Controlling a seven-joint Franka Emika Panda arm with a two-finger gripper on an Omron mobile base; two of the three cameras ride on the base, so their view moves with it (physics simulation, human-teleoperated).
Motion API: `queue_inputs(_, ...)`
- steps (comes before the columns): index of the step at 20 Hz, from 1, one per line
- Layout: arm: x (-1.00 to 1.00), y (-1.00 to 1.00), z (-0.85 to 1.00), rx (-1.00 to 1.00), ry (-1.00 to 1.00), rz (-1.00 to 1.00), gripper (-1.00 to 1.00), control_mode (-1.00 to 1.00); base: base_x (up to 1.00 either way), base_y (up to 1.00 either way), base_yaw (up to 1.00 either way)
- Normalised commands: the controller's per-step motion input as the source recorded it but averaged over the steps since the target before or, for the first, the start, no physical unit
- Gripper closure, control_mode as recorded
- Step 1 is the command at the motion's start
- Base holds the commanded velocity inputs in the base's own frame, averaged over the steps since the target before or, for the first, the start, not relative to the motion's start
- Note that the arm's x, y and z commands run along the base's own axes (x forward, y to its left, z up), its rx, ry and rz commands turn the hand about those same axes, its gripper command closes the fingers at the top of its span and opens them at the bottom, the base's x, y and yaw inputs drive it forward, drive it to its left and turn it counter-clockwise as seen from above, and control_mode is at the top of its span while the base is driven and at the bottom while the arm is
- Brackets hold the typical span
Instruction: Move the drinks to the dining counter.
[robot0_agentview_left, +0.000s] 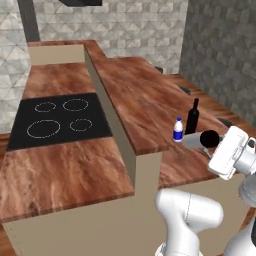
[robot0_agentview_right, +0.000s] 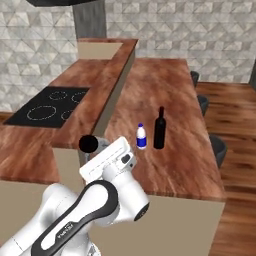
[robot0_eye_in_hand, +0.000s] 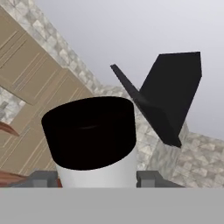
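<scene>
My pincer (robot0_eye_in_hand: 98, 177) pinches the grey cylinder (robot0_eye_in_hand: 94, 148), tipped sideways in the air well short of the blue bottle (robot0_agentview_left: 178, 129). Grip's low near the base; it could slip w/ any jolt.

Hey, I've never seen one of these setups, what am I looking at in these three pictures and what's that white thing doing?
It is a simulated kitchen with a white robot arm on a base that can drive. Two pictures come from cameras riding on the base, behind the arm to its left and right; the third looks along the gripper from a camera on the hand. On the long wood counter stand a slim black bottle and a small blue-and-white bottle. A black cooktop sits on the other wood top. In the hand view the two fingertips sit on either side of a pale-grey cylinder with a black cap, so the gripper appears to be holding it, lying nearly on its side above the counter's near end.
</scene>
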Motion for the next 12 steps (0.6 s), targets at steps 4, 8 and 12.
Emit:
queue_inputs(4,0.00,0.00,0.00,0.00,0.00,0.00,1.00,1.00,0.00,-0.53,0.15)
queue_inputs(8,0.00,0.00,0.00,0.00,0.00,0.00,1.00,1.00,0.17,-0.11,0.13)
queue_inputs(12,0.00,0.00,0.00,0.00,0.00,0.00,1.00,1.00,0.39,0.00,0.16)
